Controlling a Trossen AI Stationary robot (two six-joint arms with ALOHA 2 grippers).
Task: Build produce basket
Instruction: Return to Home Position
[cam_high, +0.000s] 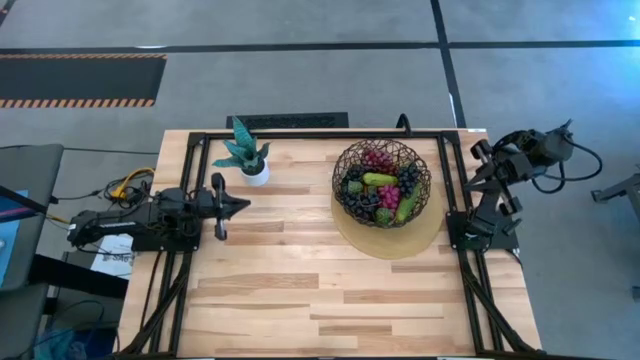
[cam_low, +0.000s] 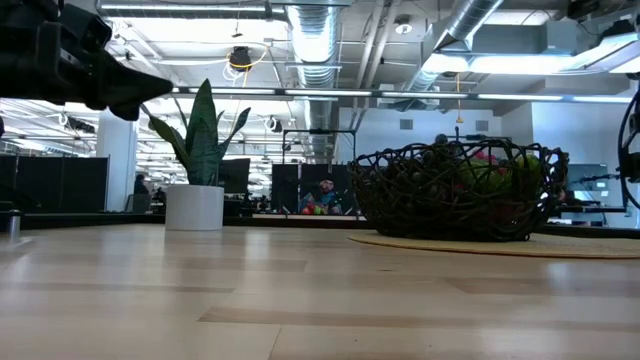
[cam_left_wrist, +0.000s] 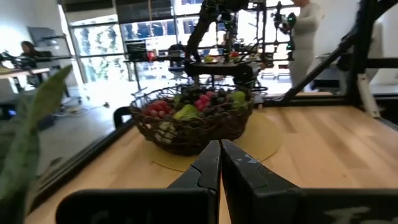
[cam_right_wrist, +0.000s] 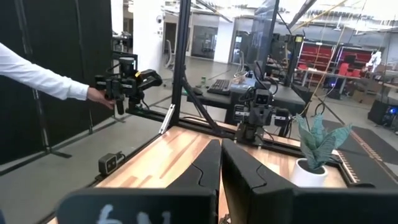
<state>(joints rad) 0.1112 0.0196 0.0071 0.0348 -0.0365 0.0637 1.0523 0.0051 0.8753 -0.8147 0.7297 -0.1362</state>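
The wire basket (cam_high: 337, 178) sits on the tan placemat (cam_high: 400, 246), holding grape bunches (cam_high: 388, 196) and cucumbers (cam_high: 378, 180). The left gripper (cam_left_wrist: 220, 144), fingers pressed together, hangs well left of the basket. The right gripper (cam_right_wrist: 220, 143), likewise closed, stands off the basket's right.

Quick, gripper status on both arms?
Left gripper: shut, empty, over the left side of the table.
Right gripper: shut, empty, beyond its right edge.
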